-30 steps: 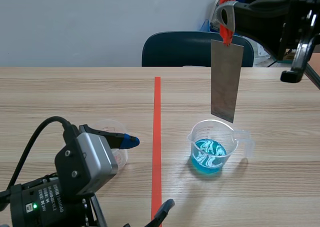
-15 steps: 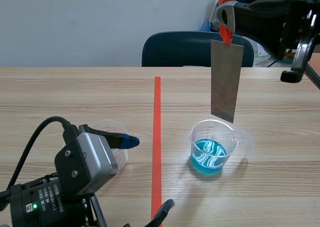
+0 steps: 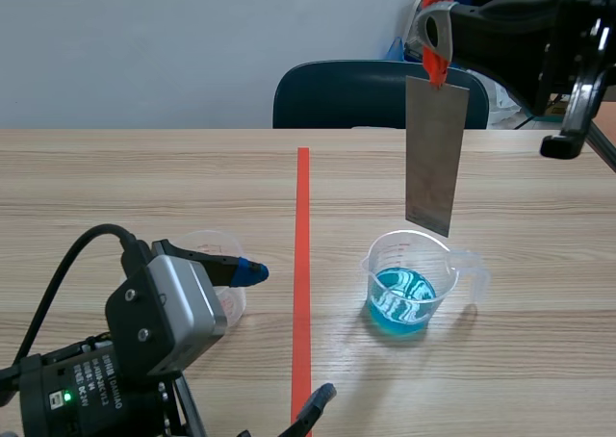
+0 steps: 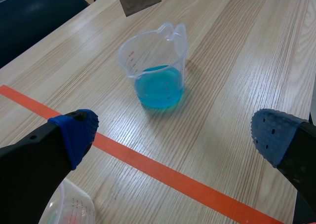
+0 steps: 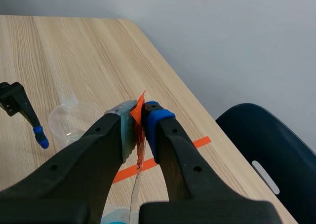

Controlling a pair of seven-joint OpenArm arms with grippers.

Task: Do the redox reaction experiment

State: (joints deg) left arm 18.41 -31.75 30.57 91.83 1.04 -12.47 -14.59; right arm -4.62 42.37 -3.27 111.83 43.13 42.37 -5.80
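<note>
Noted thin metal plate (image 3: 436, 156) hung upright above the beaker (image 3: 405, 283) of blue solution (image 3: 399, 302) on the worktop (image 3: 144, 182), pinched by its orange-red tag (image 5: 139, 116) in the clenched right hand (image 3: 435, 42); judged light, stiff, slick, apt to swing, hence best held at that top tag; left hand (image 4: 173, 132) released.

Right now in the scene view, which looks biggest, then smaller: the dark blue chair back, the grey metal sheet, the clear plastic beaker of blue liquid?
1. The dark blue chair back, the widest.
2-3. The grey metal sheet and the clear plastic beaker look about alike: sheet taller, beaker wider.
</note>
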